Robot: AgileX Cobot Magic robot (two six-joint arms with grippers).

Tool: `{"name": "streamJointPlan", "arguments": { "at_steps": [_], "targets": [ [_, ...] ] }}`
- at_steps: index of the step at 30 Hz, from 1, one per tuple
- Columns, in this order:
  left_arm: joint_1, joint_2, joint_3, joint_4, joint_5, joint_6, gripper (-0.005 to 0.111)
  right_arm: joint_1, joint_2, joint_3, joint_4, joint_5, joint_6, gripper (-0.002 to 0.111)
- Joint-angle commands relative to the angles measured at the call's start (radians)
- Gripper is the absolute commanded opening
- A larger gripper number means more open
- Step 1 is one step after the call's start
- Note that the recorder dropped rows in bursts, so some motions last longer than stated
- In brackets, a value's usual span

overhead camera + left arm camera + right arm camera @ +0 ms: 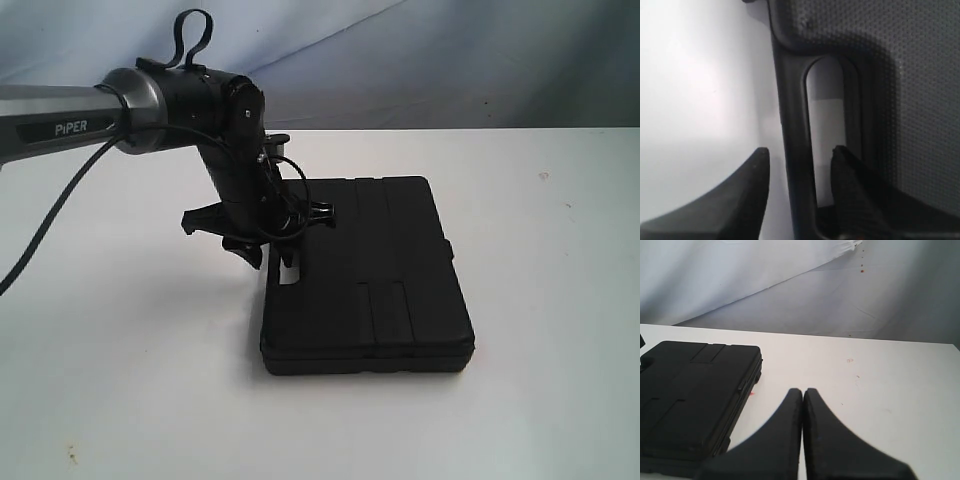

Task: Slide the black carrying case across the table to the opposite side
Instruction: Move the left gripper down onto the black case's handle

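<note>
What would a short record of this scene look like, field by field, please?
case: black carrying case, closed, lying flat
surface: white table with a few specks
left gripper: left gripper open, one finger on each side of the case's handle, not clamping it
right gripper: right gripper shut, empty, apart from the case
background: pale cloth backdrop

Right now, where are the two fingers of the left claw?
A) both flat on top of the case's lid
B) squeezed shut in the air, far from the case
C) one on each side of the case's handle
C: the left wrist view shows the left claw open, with the handle of the black case standing between its two fingers.
</note>
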State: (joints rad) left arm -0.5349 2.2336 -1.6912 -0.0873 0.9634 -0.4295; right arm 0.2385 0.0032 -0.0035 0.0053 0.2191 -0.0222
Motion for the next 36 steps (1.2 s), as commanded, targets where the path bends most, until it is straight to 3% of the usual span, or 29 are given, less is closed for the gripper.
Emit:
{"name": "streamJointPlan", "arguments": {
  "at_steps": [1,9,19,33,36],
  "targets": [
    [-0.005,0.015,-0.007,0.004,-0.020,-0.030,0.040,-0.007,-0.003,0.003,0.007,0.003,0.001,0.000],
    [-0.005,0.048,-0.007,0.010,-0.021,-0.041,0.038,-0.007,-0.003,0.003,0.007,0.003,0.001,0.000],
    [-0.005,0.048,-0.007,0.022,-0.040,-0.042,0.000,-0.007,-0.003,0.003,0.007,0.003,0.001,0.000],
    [-0.003,0.048,-0.007,0.082,-0.013,-0.040,0.000,-0.007,-0.003,0.003,0.007,0.003,0.001,0.000],
    [-0.003,0.042,-0.007,0.157,-0.013,-0.040,0.000,-0.007,-0.003,0.003,0.007,0.003,0.001,0.000]
  ]
}}
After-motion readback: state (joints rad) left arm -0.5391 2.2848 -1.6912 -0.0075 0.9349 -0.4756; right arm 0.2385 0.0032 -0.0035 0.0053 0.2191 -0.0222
